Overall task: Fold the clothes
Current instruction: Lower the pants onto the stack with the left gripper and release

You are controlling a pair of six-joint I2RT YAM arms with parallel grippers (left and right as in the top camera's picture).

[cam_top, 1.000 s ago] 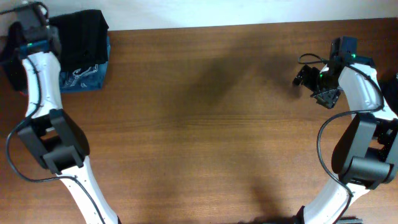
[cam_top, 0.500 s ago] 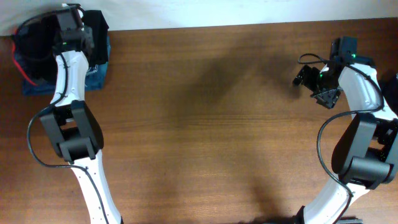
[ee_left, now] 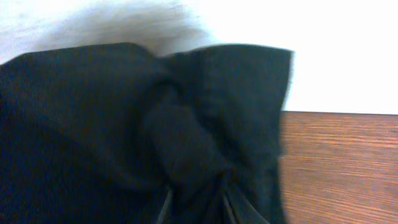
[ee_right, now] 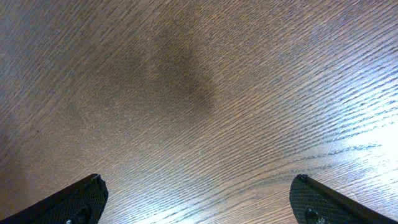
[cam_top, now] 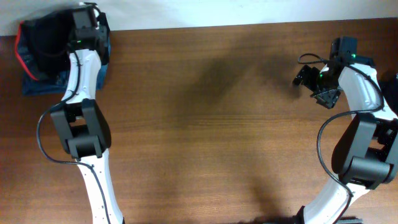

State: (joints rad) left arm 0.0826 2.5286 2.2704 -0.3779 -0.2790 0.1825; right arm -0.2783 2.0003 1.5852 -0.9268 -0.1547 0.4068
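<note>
The clothes [cam_top: 43, 46] lie in a dark heap at the table's far left corner: black cloth with a red edge [cam_top: 23, 61] on top of a blue piece [cam_top: 38, 85]. My left gripper [cam_top: 87, 26] is over the heap's right end. In the left wrist view black cloth [ee_left: 143, 124] fills the picture and bunches into folds between the jaws of the left gripper [ee_left: 199, 211], which is slightly open. My right gripper [cam_top: 306, 76] hangs at the far right with its fingers [ee_right: 68, 202] wide apart above bare wood, and the right gripper [ee_right: 199, 199] holds nothing.
The brown wooden table [cam_top: 211, 124] runs between the two arms. Its back edge meets a white wall [cam_top: 249, 11] just behind the heap. The left arm's white links [cam_top: 84, 124] cross the table's left side, and the right arm comes in from the bottom edge, at the right.
The left arm has swung from the far left edge to the right across the heap, uncovering its left part with the red edge. The right arm has not moved.
</note>
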